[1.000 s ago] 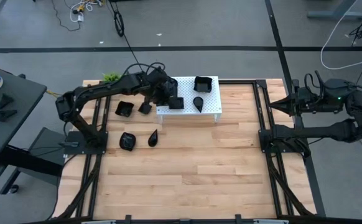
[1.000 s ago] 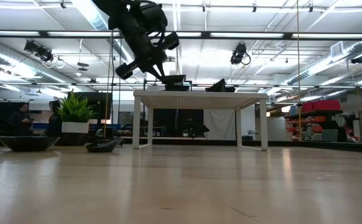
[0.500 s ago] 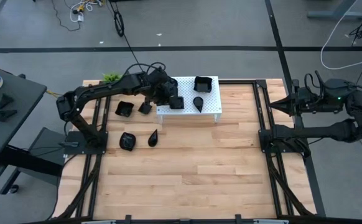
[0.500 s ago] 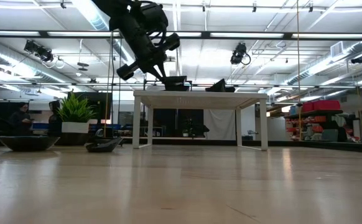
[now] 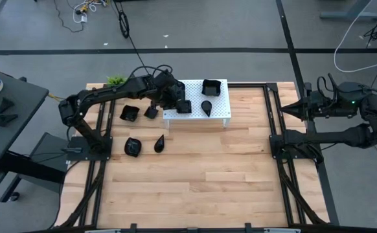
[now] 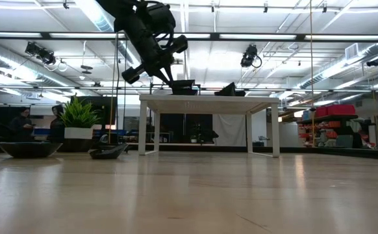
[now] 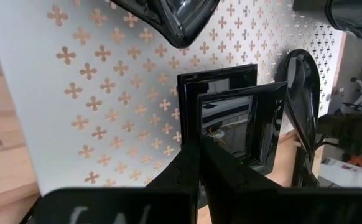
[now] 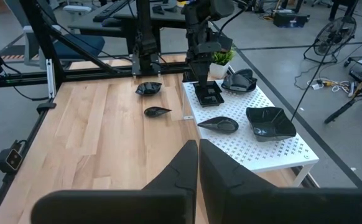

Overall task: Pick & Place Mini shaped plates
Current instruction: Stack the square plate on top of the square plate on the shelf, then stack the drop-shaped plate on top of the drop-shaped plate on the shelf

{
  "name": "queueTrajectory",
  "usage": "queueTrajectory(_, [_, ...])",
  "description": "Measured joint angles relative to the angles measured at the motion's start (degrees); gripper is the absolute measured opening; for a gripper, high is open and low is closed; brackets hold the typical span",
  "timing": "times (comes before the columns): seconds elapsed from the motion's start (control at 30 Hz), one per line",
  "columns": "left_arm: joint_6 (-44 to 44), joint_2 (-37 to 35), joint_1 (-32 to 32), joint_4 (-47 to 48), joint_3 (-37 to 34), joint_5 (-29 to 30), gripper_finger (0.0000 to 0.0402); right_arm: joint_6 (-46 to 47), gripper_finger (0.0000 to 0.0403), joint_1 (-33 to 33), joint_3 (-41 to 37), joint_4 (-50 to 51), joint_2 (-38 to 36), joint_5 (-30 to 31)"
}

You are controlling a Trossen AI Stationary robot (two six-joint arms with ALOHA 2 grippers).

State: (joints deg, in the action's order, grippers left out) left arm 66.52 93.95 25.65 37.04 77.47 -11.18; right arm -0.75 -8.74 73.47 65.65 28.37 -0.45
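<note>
**Operator:** I have the left gripper (image 5: 177, 102) over the near-left corner of the white perforated stand (image 5: 219, 109), fingers clenched on the rim of a square plate (image 7: 246, 127). From the left wrist view the plate looks to sit on a second square plate on the stand or just above it; I cannot tell which.

**Spotter:** Where are the rest?

**Operator:** On the stand I see that second square plate, a teardrop plate (image 5: 206, 107) beside the held one, a wavy-edged dish (image 5: 210, 85) at the far side, and another dish (image 8: 239, 79) at the far-left corner behind the arm. On the wooden table (image 5: 201, 175), left of the stand, there are two square plates (image 5: 129, 113) and, nearer me, a rounded dish (image 5: 132, 147) with a teardrop (image 5: 159, 142) just beside it. The right gripper (image 5: 300, 108) is parked, pinched shut on nothing, well off to the right.

**Spotter:** How do you want to finish this step?

**Operator:** I judge it as a placement. I'd confirm the plate lies flat before letting go, keep it clear of the teardrop plate beside it, open slowly, then lift straight up so the fingers don't drag the glossy rim toward the stand's edge.
</note>
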Motion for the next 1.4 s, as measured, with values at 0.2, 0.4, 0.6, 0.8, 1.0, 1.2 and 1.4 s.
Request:
queueTrajectory(0.2, [-0.17,0.0,0.0,-0.65,0.0,-0.01,0.0014,0.0,0.002,0.0,0.0,-0.01,-0.01,0.0])
queueTrajectory(0.4, [-0.15,-0.07,0.0,-1.62,0.0,-0.02,0.0014,-0.01,0.002,-0.01,0.0,0.0,-0.01,0.01])
queueTrajectory(0.6, [-0.14,-0.09,0.0,-1.62,0.0,-0.01,0.0031,-0.01,0.002,-0.01,0.0,-0.01,0.0,0.0])
queueTrajectory(0.8, [0.2,-0.09,0.0,-1.62,0.0,-0.02,0.008,0.0,0.002,0.01,0.0,0.0,-0.01,0.0])
queueTrajectory(1.0, [-0.11,-0.09,0.0,-1.65,0.0,-0.56,0.0103,0.0,0.002,-0.01,0.0,0.0,-0.01,0.0])
queueTrajectory(1.2, [-0.27,-0.09,0.0,-1.63,0.0,-2.46,0.0104,0.0,0.002,0.01,0.0,-0.02,0.01,0.0])
queueTrajectory(1.4, [-1.68,-0.09,0.0,-0.31,0.0,-3.06,0.0103,0.0,0.002,0.01,0.0,-0.01,0.01,0.0])
